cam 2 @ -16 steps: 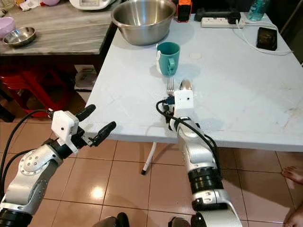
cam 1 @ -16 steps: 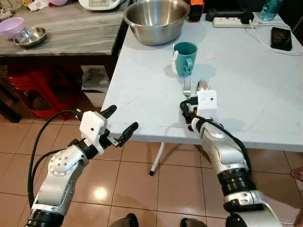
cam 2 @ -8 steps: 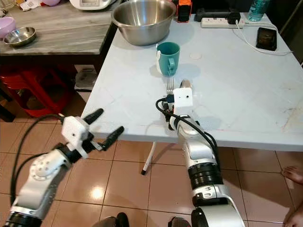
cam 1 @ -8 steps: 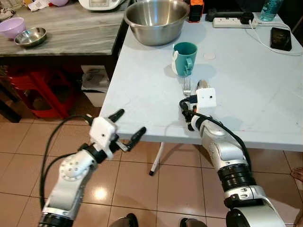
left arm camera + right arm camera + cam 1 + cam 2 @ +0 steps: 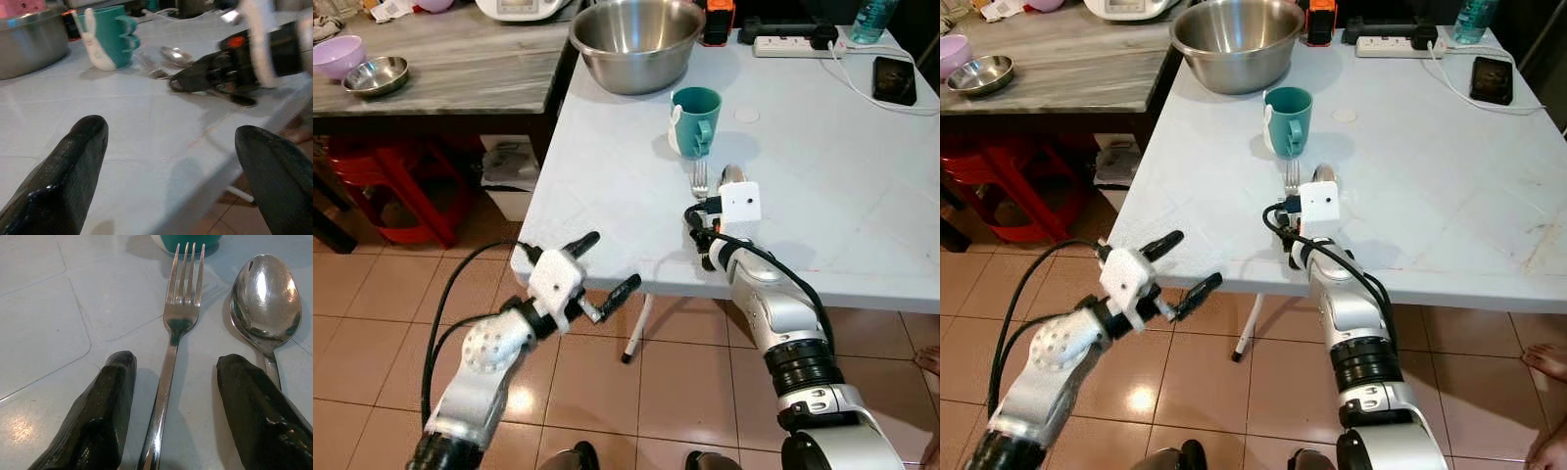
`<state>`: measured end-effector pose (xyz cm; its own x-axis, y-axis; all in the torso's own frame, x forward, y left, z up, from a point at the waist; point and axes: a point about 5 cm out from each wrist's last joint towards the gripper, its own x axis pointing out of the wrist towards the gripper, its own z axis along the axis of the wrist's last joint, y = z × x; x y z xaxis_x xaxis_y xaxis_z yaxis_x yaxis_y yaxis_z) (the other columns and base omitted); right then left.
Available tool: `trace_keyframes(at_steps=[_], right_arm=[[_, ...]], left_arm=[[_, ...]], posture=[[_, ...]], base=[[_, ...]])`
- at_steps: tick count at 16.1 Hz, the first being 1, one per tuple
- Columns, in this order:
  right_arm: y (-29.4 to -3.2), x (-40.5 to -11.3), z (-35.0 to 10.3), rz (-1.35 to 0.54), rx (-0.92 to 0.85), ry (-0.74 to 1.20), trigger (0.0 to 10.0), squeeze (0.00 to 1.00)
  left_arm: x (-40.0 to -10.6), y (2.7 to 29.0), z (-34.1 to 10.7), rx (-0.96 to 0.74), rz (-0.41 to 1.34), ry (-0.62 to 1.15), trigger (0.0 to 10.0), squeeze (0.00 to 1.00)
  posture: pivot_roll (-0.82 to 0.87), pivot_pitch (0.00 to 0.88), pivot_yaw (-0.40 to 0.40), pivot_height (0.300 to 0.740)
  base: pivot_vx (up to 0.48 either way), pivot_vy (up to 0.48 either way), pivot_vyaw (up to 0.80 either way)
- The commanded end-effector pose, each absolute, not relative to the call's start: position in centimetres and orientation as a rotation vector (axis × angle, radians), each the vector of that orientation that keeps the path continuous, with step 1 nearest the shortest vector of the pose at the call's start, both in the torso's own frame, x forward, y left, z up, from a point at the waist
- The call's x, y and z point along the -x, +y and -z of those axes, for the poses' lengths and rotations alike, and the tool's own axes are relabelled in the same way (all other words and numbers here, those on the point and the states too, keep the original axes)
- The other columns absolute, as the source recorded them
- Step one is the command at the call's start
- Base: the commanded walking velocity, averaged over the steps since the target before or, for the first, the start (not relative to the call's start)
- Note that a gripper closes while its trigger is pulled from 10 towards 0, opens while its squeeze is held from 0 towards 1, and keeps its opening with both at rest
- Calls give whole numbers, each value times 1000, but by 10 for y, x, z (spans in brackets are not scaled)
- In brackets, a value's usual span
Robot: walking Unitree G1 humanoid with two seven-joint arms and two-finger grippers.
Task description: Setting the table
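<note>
A steel fork (image 5: 172, 340) and a spoon (image 5: 265, 301) lie side by side on the pale table (image 5: 822, 186), just in front of a teal mug (image 5: 695, 119). My right gripper (image 5: 174, 399) rests low on the table, open, with the fork's handle between its two fingers (image 5: 100, 418); the spoon's handle runs beside the other finger. My left gripper (image 5: 604, 264) hangs open and empty over the table's front edge, by the near left corner, pointing at the table.
A big steel bowl (image 5: 636, 39) stands behind the mug. A power strip (image 5: 788, 44), a phone (image 5: 895, 78) and a bottle sit at the far right. A side counter (image 5: 460, 69) holds a purple bowl and a small steel bowl. Red stools stand below it.
My left arm has swung rightward and nearer the table's front edge, fingers still open. The right gripper has stayed put around the fork handle.
</note>
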<state>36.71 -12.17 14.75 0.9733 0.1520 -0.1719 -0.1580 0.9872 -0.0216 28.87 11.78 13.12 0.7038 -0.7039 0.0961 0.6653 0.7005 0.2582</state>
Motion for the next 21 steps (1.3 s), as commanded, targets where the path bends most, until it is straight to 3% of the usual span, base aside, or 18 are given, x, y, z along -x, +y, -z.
trace_keyframes(at_steps=[1, 3, 6, 9, 10, 13, 17, 21], right_arm=[[-118, -366, -143, -166, 21, 193, 10000, 0], [-114, -364, -141, -180, 16, 194, 10000, 0], [-113, -364, -141, -186, 16, 192, 10000, 0], [-113, -362, -140, -185, 13, 189, 10000, 0], [-113, -361, -139, -185, 10, 188, 10000, 0], [-114, -360, -139, -179, 0, 183, 10000, 0], [-117, -361, -141, -185, 20, 169, 10000, 0], [-125, -360, -139, -170, 32, 165, 10000, 0]], left_arm=[[-299, 131, -135, -234, 699, -193, 10000, 0], [-318, 143, -148, -180, 604, -195, 10000, 0], [-318, 146, -145, -206, 626, -200, 10000, 0], [-340, 168, -144, -134, 404, -153, 10000, 0], [-353, 185, -143, -51, 247, -93, 10000, 0], [-358, 195, -145, 65, 197, -101, 10000, 0], [-349, 176, -133, 42, 497, -54, 10000, 0], [-320, 176, -118, -102, 733, -24, 10000, 0]], posture=[[-118, 184, 78, 740], [-116, 181, 75, 740], [-117, 180, 73, 740], [-117, 182, 72, 740], [-125, 182, 77, 740], [-132, 181, 74, 740], [-128, 179, 75, 740], [-122, 181, 87, 740]], base=[[0, 0, 0], [0, 0, 0], [0, 0, 0], [0, 0, 0], [0, 0, 0], [0, 0, 0], [0, 0, 0], [0, 0, 0]])
